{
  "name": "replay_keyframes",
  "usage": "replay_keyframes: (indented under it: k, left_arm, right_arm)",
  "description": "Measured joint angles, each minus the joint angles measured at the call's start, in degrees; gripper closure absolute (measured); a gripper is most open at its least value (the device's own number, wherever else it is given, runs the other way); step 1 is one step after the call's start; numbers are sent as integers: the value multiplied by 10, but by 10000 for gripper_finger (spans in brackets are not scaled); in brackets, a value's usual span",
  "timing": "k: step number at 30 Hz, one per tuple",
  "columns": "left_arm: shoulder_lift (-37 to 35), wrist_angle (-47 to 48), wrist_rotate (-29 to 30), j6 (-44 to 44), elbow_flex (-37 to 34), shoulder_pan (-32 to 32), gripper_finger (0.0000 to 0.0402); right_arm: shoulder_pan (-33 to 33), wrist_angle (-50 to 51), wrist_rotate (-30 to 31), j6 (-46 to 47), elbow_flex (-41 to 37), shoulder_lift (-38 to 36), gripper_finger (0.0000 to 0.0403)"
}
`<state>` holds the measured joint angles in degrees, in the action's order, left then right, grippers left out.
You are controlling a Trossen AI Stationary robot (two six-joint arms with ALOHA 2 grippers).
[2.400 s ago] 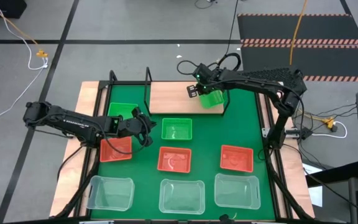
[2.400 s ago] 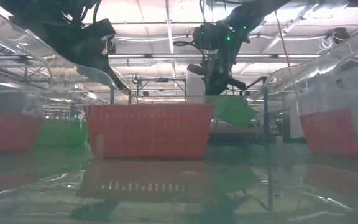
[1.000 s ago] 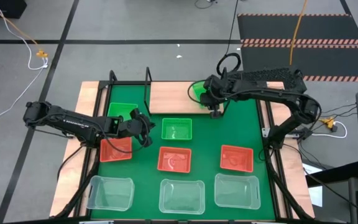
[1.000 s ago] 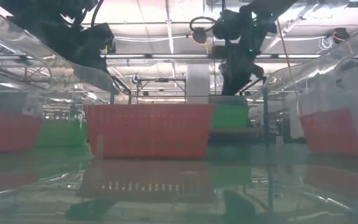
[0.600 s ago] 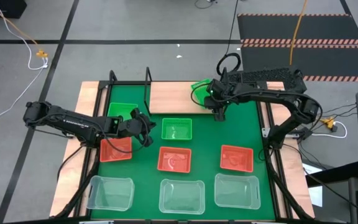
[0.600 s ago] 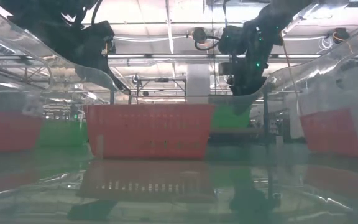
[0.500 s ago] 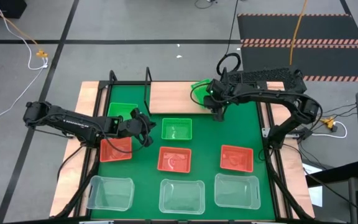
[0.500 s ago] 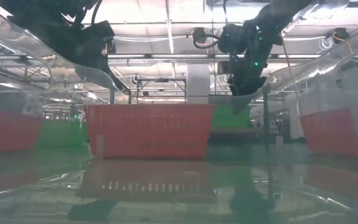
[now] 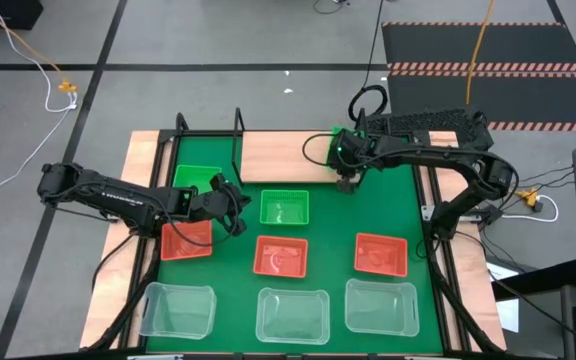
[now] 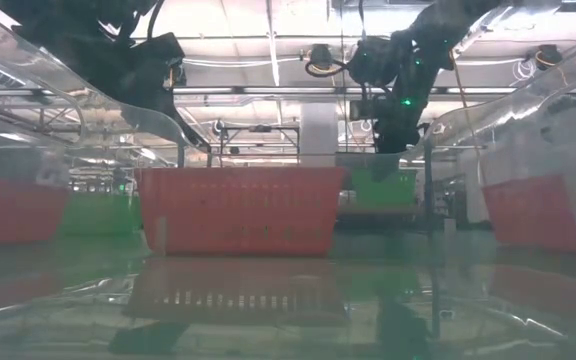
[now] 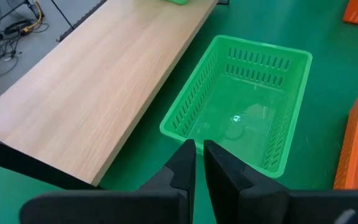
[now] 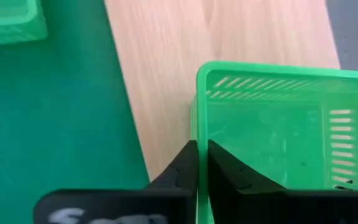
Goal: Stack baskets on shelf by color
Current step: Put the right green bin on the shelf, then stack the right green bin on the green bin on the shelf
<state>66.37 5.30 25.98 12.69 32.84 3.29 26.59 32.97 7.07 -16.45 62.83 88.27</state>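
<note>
Green basket (image 12: 272,134) now level on shelf (image 9: 283,155) after arriving tilted; right hand (image 12: 201,163) still pinches its wall. First green placed. Left hand (image 11: 199,163) narrow, waiting above tabletop basket (image 11: 241,99).

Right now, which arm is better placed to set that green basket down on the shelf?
Right. The right tool is shut on the green basket's wall, over the shelf. The left tool is shut and empty, near another green basket on the mat.

From above, the right arm hides most of the green basket (image 9: 332,141) we see on the shelf (image 9: 278,155); the left arm partly covers a red basket (image 9: 190,241).
</note>
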Motion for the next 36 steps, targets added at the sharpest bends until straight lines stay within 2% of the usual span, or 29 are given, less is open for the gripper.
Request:
replay_keyframes:
  k: [12,17,21,27,31,36]
  left_arm:
    - [0,-8,0,-5,0,0,364]
    - [0,-12,0,-5,0,0,364]
    - [0,-13,1,13,0,0,364]
    - [0,-13,1,7,0,1,364]
    - [0,-32,2,-12,0,-2,364]
    - [0,-44,2,-14,0,-1,364]
  right_arm:
    - [-28,-5,-12,-90,0,0,391]
    - [-27,-7,-9,-95,0,0,361]
    - [-29,-18,20,-82,0,-12,333]
    - [-53,-43,16,-101,0,-79,287]
    - [-82,-77,-45,-158,1,-120,265]
    - [-137,-63,-130,-268,1,-101,262]
